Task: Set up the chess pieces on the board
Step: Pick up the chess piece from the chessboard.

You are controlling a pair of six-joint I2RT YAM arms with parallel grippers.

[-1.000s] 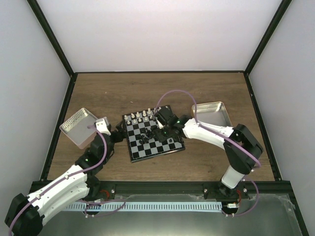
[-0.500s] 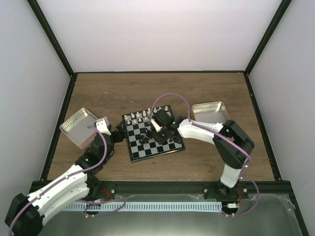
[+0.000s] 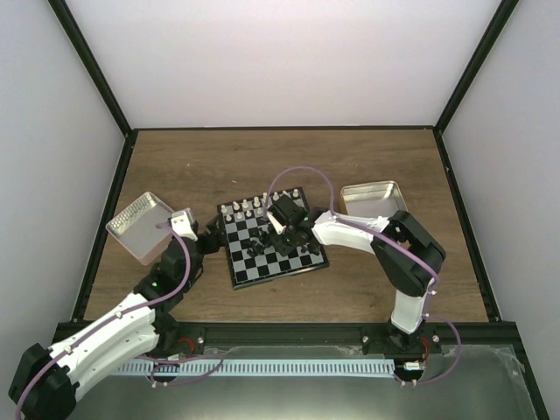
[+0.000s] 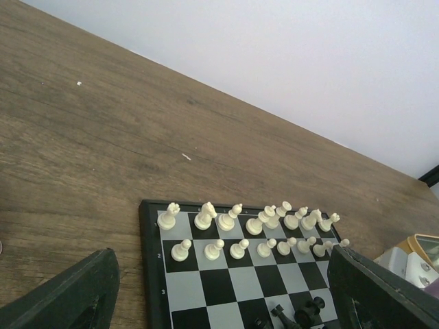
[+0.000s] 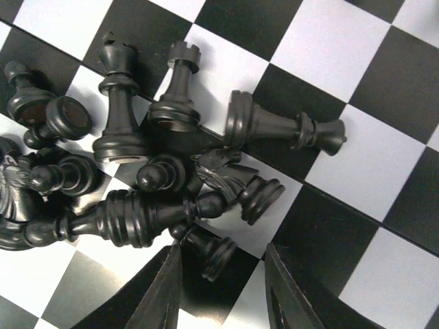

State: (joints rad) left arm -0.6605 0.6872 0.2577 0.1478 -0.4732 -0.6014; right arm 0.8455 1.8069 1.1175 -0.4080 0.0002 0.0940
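The board point(image 3: 262, 269) lies mid-table with cream pieces point(image 3: 249, 208) lined along its far side. The black chess pieces point(image 3: 262, 238) lie in a heap on its middle squares. The right wrist view shows this heap point(image 5: 137, 178) close up, most pieces tipped over. My right gripper point(image 5: 223, 274) hangs low over the heap's edge, jaws part open either side of a fallen black pawn point(image 5: 212, 250), with a gap on the right side. My left gripper point(image 4: 223, 274) is wide open and empty at the board's point(image 4: 226, 281) left edge, facing the cream rows point(image 4: 254, 223).
An open metal tin point(image 3: 140, 226) sits left of the board behind the left arm. A second tin point(image 3: 376, 201) sits at the right, behind the right arm. Bare wooden table stretches beyond the board to the back wall.
My right gripper has moved lower over the black heap and its jaws have narrowed around the fallen pawn. The left arm has not moved.
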